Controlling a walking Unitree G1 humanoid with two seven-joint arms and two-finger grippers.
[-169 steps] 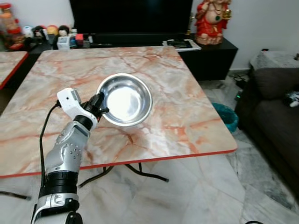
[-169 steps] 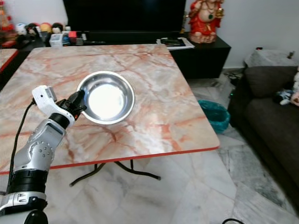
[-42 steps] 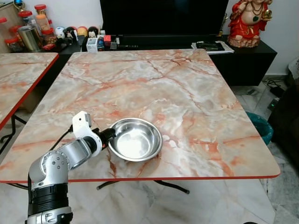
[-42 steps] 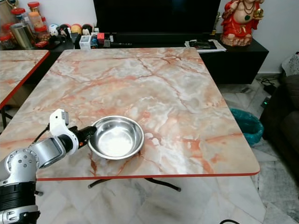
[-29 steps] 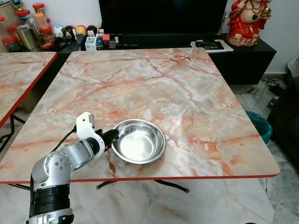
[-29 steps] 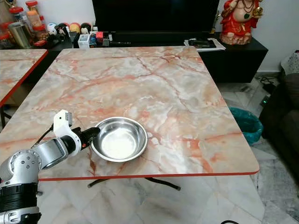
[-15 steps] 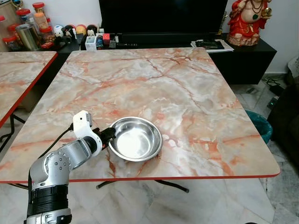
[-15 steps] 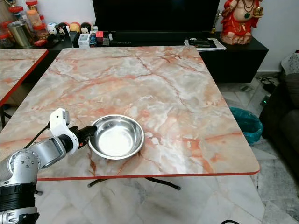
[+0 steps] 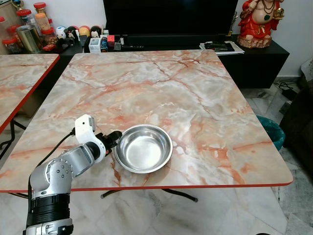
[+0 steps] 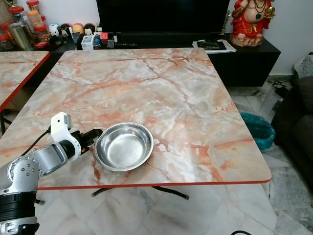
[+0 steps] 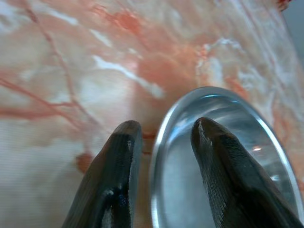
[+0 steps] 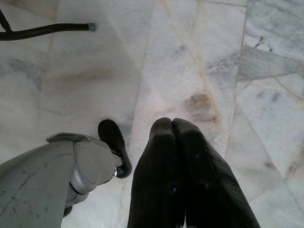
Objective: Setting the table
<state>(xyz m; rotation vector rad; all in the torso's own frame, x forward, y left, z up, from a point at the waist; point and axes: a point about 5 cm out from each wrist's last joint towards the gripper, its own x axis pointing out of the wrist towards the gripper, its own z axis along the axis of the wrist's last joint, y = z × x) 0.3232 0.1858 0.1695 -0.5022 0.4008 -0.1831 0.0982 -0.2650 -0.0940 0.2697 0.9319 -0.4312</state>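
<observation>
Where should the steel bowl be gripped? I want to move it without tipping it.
Grip the thin rim on the steel bowl's left side, one finger inside and one outside, as the left gripper straddles it now. The bowl sits upright and open-topped near the table's front edge, so that rim is exposed.

Table (image 9: 195, 98): pink-orange marble pattern, white and grey veining, red edge band. Bowl (image 9: 143, 154): polished silver, mirror-bright inside. Left gripper (image 11: 161, 137): black fingers (image 11: 121, 156); silver arm (image 9: 58, 174) with white wrist housing. Right gripper (image 12: 173, 126): matte black. Floor (image 12: 190, 61): pale grey marble tile, brownish veins. Statue (image 9: 257, 22): red with gold. Bin (image 9: 271, 132): teal. TV cabinet (image 9: 259, 61): black.
</observation>
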